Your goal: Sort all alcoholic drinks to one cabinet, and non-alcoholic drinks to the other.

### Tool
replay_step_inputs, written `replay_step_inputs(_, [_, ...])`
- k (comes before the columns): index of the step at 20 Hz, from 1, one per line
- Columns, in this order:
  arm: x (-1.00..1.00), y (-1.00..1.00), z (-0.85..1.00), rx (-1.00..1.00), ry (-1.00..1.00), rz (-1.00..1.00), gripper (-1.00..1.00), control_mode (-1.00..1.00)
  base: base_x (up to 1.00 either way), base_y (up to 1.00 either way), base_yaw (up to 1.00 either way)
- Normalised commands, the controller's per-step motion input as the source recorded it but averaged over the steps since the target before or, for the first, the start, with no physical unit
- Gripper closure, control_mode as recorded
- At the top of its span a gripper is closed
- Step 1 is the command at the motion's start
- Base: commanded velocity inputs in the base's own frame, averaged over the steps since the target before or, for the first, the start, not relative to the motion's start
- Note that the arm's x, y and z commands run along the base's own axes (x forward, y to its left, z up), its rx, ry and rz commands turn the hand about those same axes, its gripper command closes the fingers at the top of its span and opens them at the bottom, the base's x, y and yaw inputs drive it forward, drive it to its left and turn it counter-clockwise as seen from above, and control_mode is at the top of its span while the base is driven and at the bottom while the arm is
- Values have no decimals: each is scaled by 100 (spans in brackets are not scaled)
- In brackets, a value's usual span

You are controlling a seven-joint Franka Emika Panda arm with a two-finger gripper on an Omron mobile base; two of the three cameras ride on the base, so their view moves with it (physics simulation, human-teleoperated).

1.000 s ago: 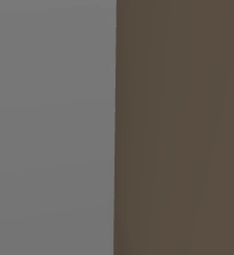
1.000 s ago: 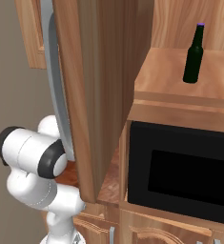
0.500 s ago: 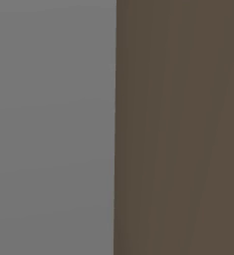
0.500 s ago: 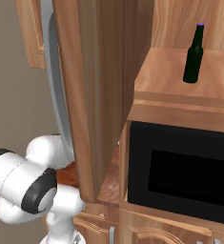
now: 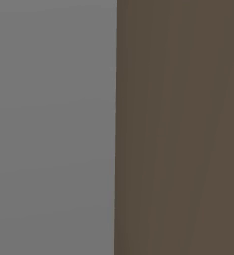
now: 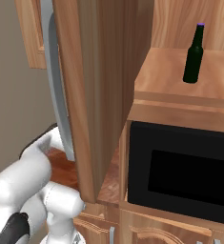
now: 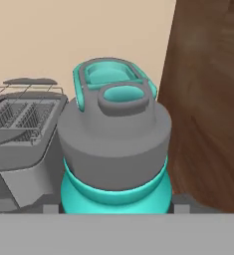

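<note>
The teal bottle [image 7: 113, 187] with its grey cap [image 7: 113, 142] stands close up in the hand view, upright between my two dark fingertips [image 7: 182, 201]. My gripper [image 7: 116, 205] is shut on the bottle's body, one finger at each side. The slim dark-green bottle [image 6: 194, 53] with a purple cap stands upright on the wooden shelf [image 6: 180, 78] above the microwave, far from the hand. My white arm [image 6: 35, 190] is folded low at the left of the right base view.
An open wooden cabinet door [image 6: 92, 95] hangs just right of the arm, with a black microwave [image 6: 180, 174] beyond it. A grey toaster [image 7: 21, 134] stands to the left of the teal bottle, and a dark wood panel [image 7: 208, 99] lies close on its right. A grey and brown surface [image 5: 178, 124] blocks the left base view.
The arm's elbow and forearm have swung down and to the left in the right base view. The dark-green bottle has stayed put.
</note>
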Motion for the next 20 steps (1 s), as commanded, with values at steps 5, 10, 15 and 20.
replay_step_inputs(5, [-40, 2, 88, 0, 4, 0, 100, -100, 0, 0, 0])
replay_step_inputs(10, [-66, 14, 60, 3, 7, 0, 100, -100, 0, 0, 0])
replay_step_inputs(15, [-85, 23, 39, 2, 7, 0, 100, -100, 0, 0, 0])
replay_step_inputs(20, [-87, 25, 25, 0, 4, 0, 100, -100, 0, 0, 0])
